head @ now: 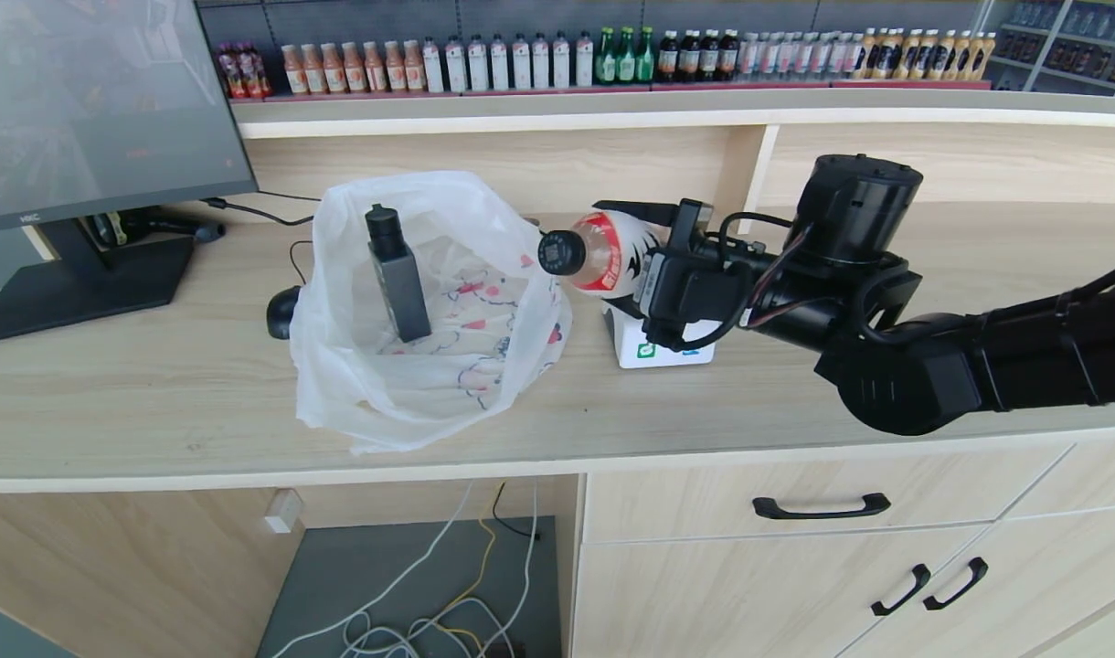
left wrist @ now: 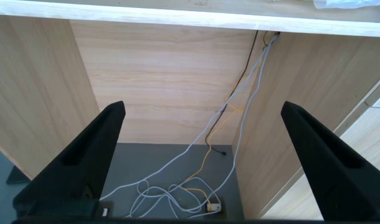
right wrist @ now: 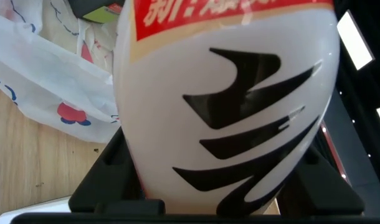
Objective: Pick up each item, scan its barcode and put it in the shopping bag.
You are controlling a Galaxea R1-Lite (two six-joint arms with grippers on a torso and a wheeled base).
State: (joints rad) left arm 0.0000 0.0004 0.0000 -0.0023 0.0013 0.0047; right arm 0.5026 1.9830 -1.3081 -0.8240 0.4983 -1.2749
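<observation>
Right gripper point(head: 638, 265) clamps bottle point(head: 594, 251) sideways, just beside shopping bag point(head: 338, 375); best carried cap-first past rim before release. Left gripper point(left wrist: 202, 112) spread wide.

A black-capped bottle point(head: 599, 249) with a red, white and black label lies level in the right end effector point(head: 638, 260) above the desk, cap toward the shopping bag point(head: 338, 366). This white, printed bag stands open near the desk's front edge, holding an upright dark grey container point(head: 398, 279).
</observation>
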